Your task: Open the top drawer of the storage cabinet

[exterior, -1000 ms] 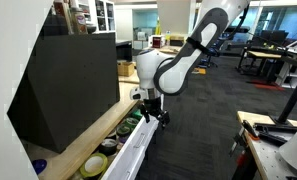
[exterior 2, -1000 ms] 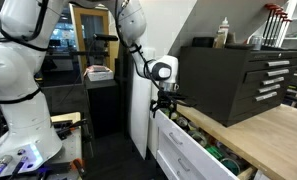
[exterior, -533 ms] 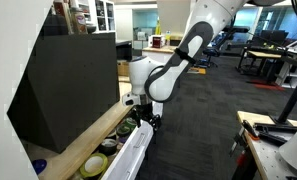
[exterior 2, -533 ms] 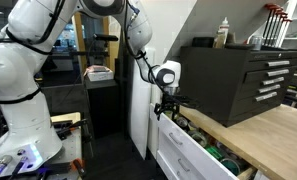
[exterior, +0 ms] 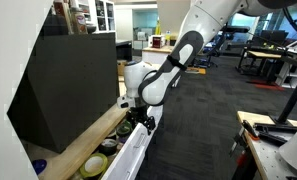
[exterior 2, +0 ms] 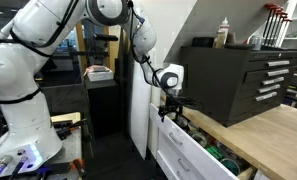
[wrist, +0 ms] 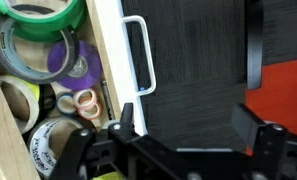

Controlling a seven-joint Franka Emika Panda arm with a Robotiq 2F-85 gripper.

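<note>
My gripper (exterior: pixel 138 116) has slid inward over the drawer (exterior: pixel 131 152) — jaws wide, empty, clear of the handle (wrist: pixel 138 55). Tape rolls (wrist: pixel 38 40) show inside — I judge it open.

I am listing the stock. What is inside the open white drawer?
Tape rolls: a green roll, a purple roll, a small tan roll. The claw hides one end of the drawer.

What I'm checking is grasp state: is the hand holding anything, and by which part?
Nothing is held: the hand is open, and the white loop handle on the white drawer front lies free of it.
</note>
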